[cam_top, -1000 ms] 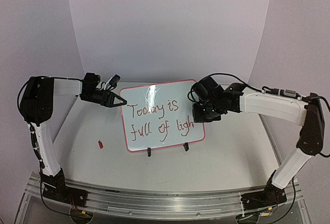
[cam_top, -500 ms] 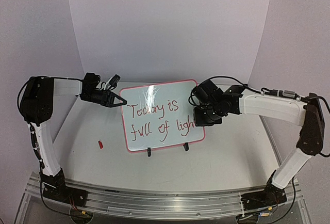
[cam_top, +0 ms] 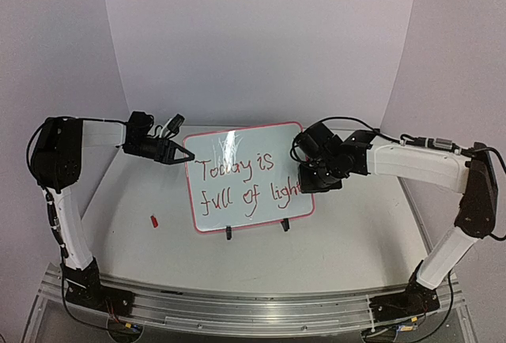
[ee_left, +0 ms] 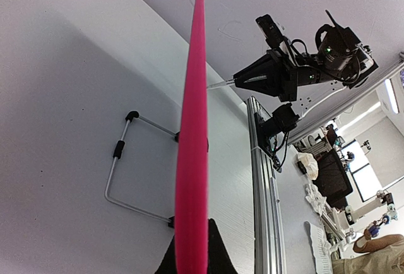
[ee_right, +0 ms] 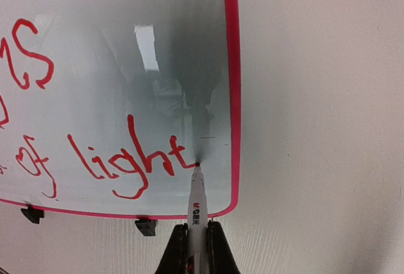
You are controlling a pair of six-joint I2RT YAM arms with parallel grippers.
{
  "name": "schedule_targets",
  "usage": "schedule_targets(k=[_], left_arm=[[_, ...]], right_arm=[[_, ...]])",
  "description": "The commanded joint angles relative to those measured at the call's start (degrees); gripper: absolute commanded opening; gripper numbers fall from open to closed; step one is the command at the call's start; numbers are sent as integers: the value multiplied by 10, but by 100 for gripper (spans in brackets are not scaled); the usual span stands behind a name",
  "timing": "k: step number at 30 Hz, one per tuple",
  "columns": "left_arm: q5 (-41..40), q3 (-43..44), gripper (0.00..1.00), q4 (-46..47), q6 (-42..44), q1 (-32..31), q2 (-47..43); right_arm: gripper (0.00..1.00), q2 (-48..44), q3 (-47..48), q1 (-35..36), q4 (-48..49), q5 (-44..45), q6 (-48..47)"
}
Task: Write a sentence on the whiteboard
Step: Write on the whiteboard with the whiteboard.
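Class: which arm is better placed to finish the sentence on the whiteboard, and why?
Right. The right claw grips the marker, tip on the whiteboard just after "light". The left claw is clamped on the board's frame edge.

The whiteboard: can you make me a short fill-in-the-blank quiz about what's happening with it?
1. The whiteboard reads "Today is full of ____" in red ink.
2. The right gripper is shut on a ____ whose tip is at the end of the last letter.
3. The left gripper is clamped on the board's ____ frame.
4. In the top view, a small red object lies on the table to the board's ____.
Missing words: light; marker; pink; left.
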Motion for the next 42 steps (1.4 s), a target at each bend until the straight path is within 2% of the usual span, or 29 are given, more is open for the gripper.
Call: schedule_targets(k=[1, 6, 11, 16, 25, 42], left_arm=[[-71, -2, 0, -11, 45, -19, 21], [-74, -2, 0, -11, 44, -19, 21], [-72, -1, 0, -10, 44, -19, 21], [-73, 0, 0, -11, 44, -19, 23], [-75, 1, 0, -13, 44, -20, 20], [-76, 6, 0, -16, 44, -20, 24]], right_arm=[[0, -5, 24, -4, 1, 10, -8], [0, -35, 14, -3, -2, -34, -3], [0, -100, -4, -2, -8, -54, 0], [0, -126, -20, -1, -11, -62, 1], [0, -93, -17, -3, -20, -16, -3], [0, -30, -7, -3, -18, 9, 2]])
